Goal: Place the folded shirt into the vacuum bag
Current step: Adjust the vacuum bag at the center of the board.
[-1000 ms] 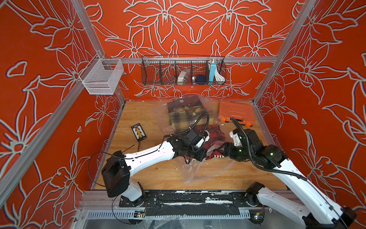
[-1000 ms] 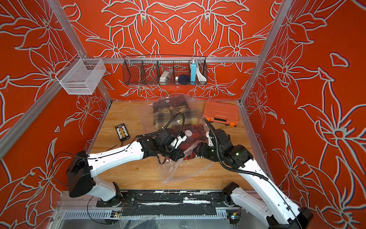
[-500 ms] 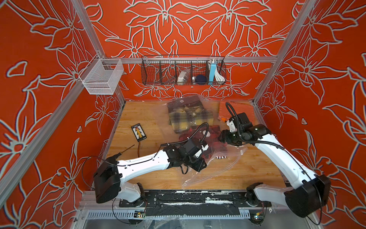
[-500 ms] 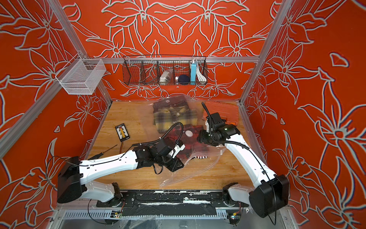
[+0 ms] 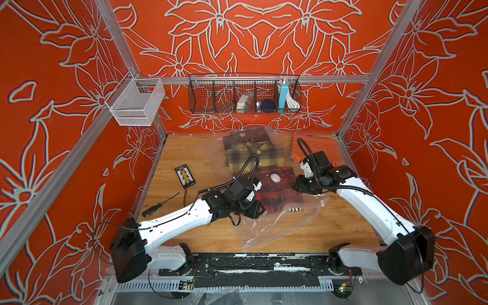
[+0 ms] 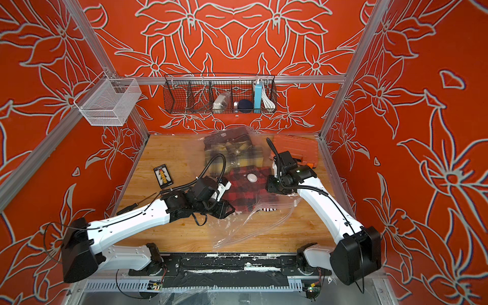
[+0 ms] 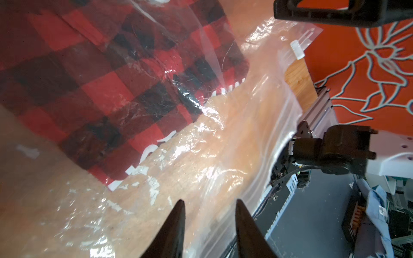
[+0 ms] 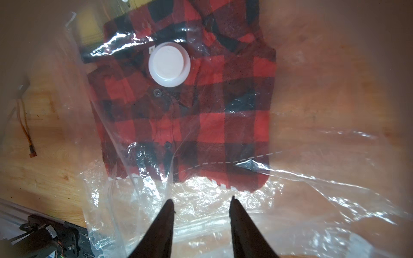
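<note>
So, we reckon the shirt-into-bag step is close to done here. The red plaid shirt lies about mid-surface and looks to be inside the vacuum bag. Film covers it in both wrist views, and the white valve disc sits on top of it near the collar.

The bag's loose end, with the zip strip, trails toward the near edge, crumpled and gaping.

The left pincer hovers low by the shirt's near-left corner. Its fingers are apart, with nothing between them (we can't tell if the tips touch the plastic). The right pincer is beside the shirt toward the right edge, also apart and holding nothing.

A yellow plaid shirt lies toward the far edge, under plastic too.

Next move, as we judge it: check the hem is clear of the zip line, nudge it deeper if it isn't, then flatten the mouth. That film looks slippery, so a pinch could drag the whole bag along.
</note>
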### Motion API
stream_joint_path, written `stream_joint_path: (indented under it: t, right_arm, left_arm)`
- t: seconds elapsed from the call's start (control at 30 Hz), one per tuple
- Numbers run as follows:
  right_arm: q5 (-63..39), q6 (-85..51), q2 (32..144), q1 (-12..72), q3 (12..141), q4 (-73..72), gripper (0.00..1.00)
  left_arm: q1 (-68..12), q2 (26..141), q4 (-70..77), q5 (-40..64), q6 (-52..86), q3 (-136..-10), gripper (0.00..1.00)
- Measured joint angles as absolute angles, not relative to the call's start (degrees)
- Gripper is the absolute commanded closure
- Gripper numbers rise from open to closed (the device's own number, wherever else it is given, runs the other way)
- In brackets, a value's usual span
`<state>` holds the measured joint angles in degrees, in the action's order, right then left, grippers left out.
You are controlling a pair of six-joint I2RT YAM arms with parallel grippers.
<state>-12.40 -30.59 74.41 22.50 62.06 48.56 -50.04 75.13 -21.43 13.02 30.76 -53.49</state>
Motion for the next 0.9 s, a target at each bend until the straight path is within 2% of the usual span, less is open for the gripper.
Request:
stream_joint_path:
  t: [0.17,0.37,0.57,0.7,0.9]
  right_arm:
    - [-12.36,-32.21,75.44,21.74,53.45,44.07,0.59]
    - [-12.08,-32.51,76.14,16.80,44.80,41.30,0.64]
    - [-13.06,-32.25,70.89,15.25,46.35,43.33,0.62]
    - [-14.20,-31.94,64.49,9.47,49.91,45.91,0.55]
    - [-14.04,-32.58,58.17,-1.80,51.16,49.08,0.28]
  left_arm:
    - [-50.04,80.64,-16.45,13.13,31.53,-51.07,0.61]
    - [-50.04,82.06,-13.78,13.15,32.69,-43.77,0.62]
    - [-49.89,77.97,-18.11,11.62,33.15,-42.48,0.56]
    - [-49.19,70.39,-24.62,9.34,33.67,-44.51,0.47]
    - [-46.13,61.25,-34.98,6.48,38.72,-44.10,0.24]
